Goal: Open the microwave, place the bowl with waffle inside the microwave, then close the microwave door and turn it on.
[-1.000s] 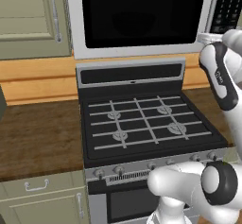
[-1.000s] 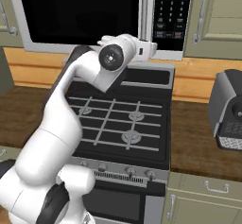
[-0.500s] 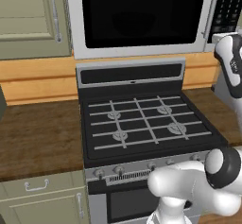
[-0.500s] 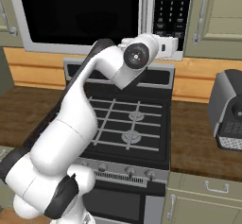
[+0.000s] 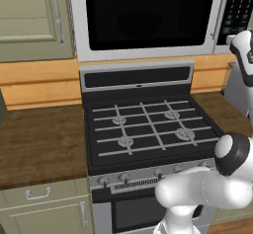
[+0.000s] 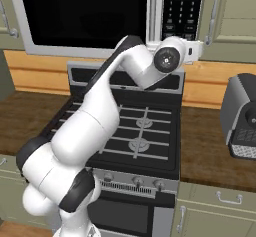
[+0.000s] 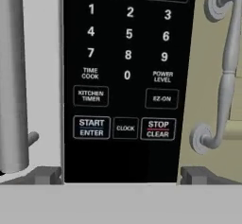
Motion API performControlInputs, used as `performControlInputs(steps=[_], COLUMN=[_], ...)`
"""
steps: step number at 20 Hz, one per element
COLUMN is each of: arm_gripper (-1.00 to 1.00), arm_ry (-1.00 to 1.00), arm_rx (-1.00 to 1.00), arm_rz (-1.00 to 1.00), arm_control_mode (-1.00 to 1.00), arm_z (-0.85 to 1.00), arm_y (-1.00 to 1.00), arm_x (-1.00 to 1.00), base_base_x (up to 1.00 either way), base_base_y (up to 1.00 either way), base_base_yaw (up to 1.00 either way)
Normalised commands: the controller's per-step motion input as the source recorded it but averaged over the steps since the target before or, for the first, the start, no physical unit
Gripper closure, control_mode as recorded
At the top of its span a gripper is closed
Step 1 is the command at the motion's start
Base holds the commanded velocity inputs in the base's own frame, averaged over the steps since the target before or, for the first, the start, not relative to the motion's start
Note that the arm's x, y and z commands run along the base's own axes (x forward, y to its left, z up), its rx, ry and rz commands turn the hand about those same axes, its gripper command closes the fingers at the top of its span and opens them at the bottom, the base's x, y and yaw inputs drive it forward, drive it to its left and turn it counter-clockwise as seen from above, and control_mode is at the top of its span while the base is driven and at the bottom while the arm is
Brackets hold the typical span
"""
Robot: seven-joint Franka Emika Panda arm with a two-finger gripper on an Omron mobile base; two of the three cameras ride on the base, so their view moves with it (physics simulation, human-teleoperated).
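Observation:
The microwave (image 5: 148, 53) (image 6: 85, 48) hangs above the stove. The microwave door (image 5: 148, 11) (image 6: 85, 11) is shut, and its black glass hides the inside. Its slim silver handle (image 7: 12, 76) (image 6: 154, 8) runs beside the black button panel (image 7: 127, 76) (image 6: 182, 8) (image 5: 239, 6). My gripper (image 7: 122, 176) (image 6: 199, 51) faces the panel at close range, just below the START and STOP keys. It is open, with nothing between its fingertips (image 7: 45, 175). The bowl and the waffle are out of view.
A black gas stove (image 5: 143, 129) (image 6: 130, 131) sits under the microwave between wooden counters (image 5: 39, 139). A dark grey appliance (image 6: 242, 116) stands on the right counter. A beige cabinet with a curved handle (image 7: 227, 67) adjoins the panel's right side.
The arm has swung to the right and the hand has come up in front of the button panel. The jaws stay wide apart. The door has not moved.

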Motion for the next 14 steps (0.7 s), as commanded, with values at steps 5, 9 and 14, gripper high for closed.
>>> performControlInputs(steps=[5,9,14], arm_gripper=[-1.0,-1.0,-1.0], arm_ry=[0.0,0.0,0.0], arm_rx=[0.01,0.02,0.03], arm_rz=[-0.01,0.0,0.0], arm_control_mode=[-1.0,-1.0,-1.0], arm_z=[0.0,0.0,0.0], arm_y=[-0.07,0.0,-0.06], arm_x=[0.35,0.36,0.28], base_base_x=[0.0,0.0,0.0], base_base_y=[0.0,0.0,0.0], base_base_yaw=[0.0,0.0,0.0])
